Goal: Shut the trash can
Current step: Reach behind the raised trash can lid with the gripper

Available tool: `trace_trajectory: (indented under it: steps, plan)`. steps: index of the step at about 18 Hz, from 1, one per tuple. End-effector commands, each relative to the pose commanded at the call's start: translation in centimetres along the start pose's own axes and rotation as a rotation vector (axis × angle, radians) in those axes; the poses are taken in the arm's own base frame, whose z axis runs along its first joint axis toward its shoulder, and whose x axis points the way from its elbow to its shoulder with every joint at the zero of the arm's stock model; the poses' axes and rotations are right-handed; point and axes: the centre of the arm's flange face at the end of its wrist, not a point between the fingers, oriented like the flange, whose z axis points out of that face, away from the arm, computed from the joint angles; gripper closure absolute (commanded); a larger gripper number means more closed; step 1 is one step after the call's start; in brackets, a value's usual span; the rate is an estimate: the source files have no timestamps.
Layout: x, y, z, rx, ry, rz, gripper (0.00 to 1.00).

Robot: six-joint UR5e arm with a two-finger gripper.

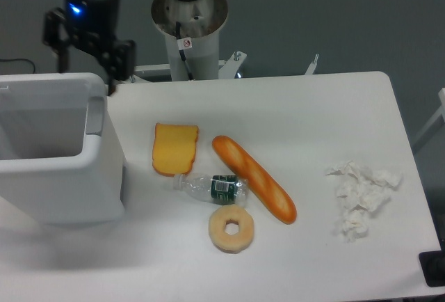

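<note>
While spread and empty, fingers [85,64] above open trash can [59,149] on white table [306,114]; grey wall [334,17] behind.

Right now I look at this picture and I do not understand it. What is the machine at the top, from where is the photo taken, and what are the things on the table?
One fixed camera looks down from above the front of a white table. The machine is a robot arm on a post; its gripper hangs at the top left, above the back edge of the trash can. Its jaws stand open and hold nothing. The trash can is the big white box at the left, and it is open: you can see inside. On the table lie a slice of toast, a baguette, a small plastic bottle on its side, a bagel, and crumpled white paper at the right.
</note>
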Motion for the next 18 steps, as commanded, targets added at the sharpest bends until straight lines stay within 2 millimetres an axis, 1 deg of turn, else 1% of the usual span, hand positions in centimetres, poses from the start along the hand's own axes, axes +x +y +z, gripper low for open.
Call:
trace_trajectory:
  steps: [3, 9, 13, 16, 18]
  plan:
    - [2.5, -0.4, 0.4, 0.014, 0.056, 0.019, 0.00]
    - [6.1, -0.8, 1.2, 0.012, 0.112, 0.061, 0.00]
    - [8.3, -1.4, 2.2, 0.026, 0.125, 0.043, 0.00]
    - [9.0, -2.2, 2.2, 0.049, 0.123, 0.022, 0.00]
    - [9.3, -3.1, 2.4, 0.050, 0.126, 0.010, 0.00]
